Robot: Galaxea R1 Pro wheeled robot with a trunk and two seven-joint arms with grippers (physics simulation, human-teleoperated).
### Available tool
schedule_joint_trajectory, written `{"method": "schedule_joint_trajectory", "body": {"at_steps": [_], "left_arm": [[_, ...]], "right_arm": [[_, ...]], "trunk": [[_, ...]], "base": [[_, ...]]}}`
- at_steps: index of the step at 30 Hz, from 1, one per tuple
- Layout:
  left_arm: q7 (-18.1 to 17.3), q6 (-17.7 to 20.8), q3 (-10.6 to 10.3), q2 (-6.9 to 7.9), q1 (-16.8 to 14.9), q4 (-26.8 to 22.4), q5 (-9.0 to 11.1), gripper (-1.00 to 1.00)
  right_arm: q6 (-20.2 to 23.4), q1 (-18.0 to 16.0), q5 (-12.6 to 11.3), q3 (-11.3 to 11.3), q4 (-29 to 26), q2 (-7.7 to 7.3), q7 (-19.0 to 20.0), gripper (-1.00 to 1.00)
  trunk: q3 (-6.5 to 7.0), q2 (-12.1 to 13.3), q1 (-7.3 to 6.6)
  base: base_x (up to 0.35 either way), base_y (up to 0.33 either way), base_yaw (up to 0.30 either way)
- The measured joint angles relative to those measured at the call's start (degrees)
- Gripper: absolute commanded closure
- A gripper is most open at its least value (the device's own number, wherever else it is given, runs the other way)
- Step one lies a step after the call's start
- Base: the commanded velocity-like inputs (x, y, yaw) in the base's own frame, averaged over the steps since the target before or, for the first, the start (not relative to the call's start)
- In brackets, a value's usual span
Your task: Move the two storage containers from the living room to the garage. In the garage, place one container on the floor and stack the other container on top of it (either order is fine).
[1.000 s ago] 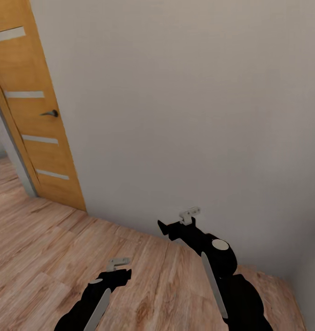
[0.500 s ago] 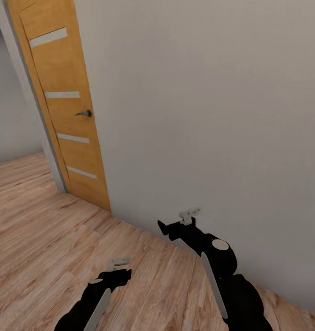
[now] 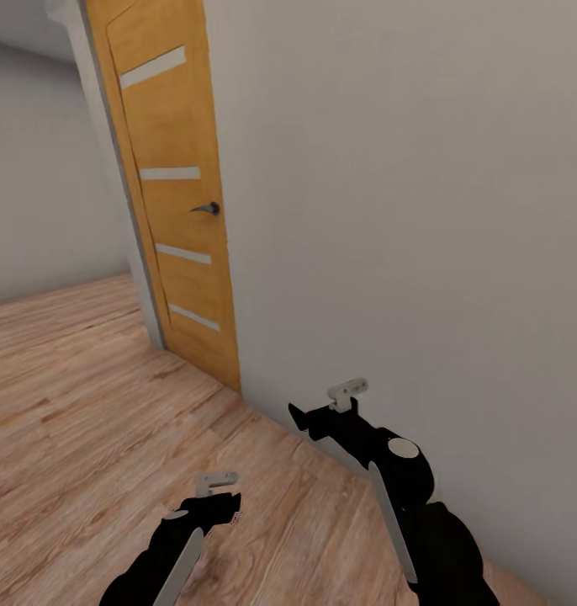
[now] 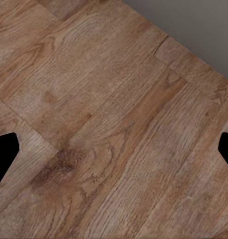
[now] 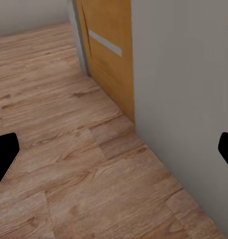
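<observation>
Along the foot of a plain pale grey wall (image 3: pixel 423 210), both arms hang low over a light wood plank floor (image 3: pixel 87 404). Neither arm carries anything. The left gripper (image 3: pixel 214 481) hovers above the planks, well out from the wall; in the left wrist view its two dark fingertips (image 4: pixel 5 157) sit far apart at opposite edges, jaws spread wide, with bare plank between them. The right gripper (image 3: pixel 349 389) reaches further forward, close to the base of the wall, and in the right wrist view its fingertips (image 5: pixel 4 159) likewise stand wide apart with nothing held, floor and wall showing between them.

A wooden door (image 3: pixel 175 202) in warm orange-brown stands at the far end of the wall, with pale horizontal strips (image 3: pixel 169 173) set into it and a dark lever handle (image 3: pixel 208 208). A grey door frame (image 3: pixel 112 168) runs down its far side, and past it more plank floor leads to another grey wall (image 3: pixel 44 168).
</observation>
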Motion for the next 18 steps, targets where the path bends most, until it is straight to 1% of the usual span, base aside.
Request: {"method": "schedule_joint_trajectory", "body": {"at_steps": [18], "left_arm": [[0.0,-0.03,0.0,0.0,0.01,0.0,0.0,-1.0]], "right_arm": [[0.0,0.0,0.02,0.01,0.01,0.0,0.0,-1.0]], "trunk": [[0.0,0.0,0.0]], "base": [[0.313,0.135,0.29]]}}
